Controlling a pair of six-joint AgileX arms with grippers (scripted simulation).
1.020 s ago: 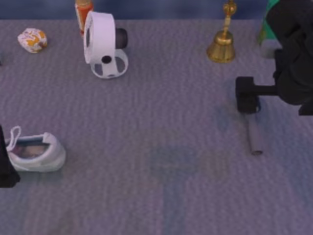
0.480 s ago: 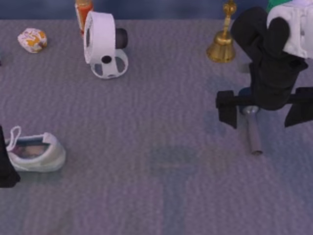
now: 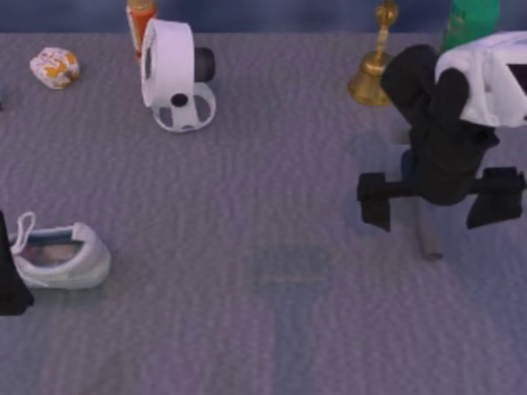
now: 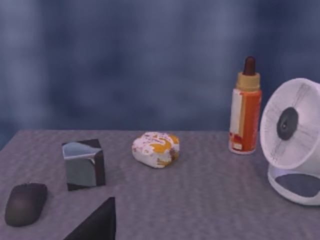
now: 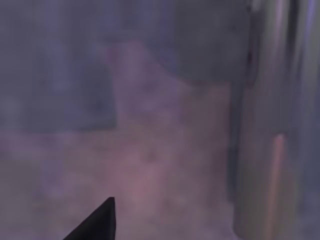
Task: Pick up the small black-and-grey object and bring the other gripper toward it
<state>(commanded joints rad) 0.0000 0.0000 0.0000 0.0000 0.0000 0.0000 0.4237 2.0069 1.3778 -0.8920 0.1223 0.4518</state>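
The small black-and-grey object lies on the table at the right. Only the lower end of its grey handle (image 3: 428, 240) shows; its black head is hidden under my right arm. My right gripper (image 3: 434, 200) hangs directly over it, open wide, with one finger (image 3: 375, 202) on each side of the handle. In the right wrist view the grey handle (image 5: 265, 150) runs close along one side, apart from the one visible fingertip (image 5: 102, 220). The other gripper, my left one (image 3: 8, 284), stays parked at the table's left edge, next to the shoe, with nothing in it.
A brass bell (image 3: 370, 78) and a green bottle (image 3: 471, 20) stand behind the right arm. A white fan (image 3: 174, 74), an orange bottle (image 3: 140, 20) and a bread roll (image 3: 55, 67) stand at the back left. A white shoe (image 3: 62, 257) lies front left.
My right arm has swung in over the object and turned, its fingers now straddling the handle and its body covering the black head. The green bottle has come into view. The left arm is still.
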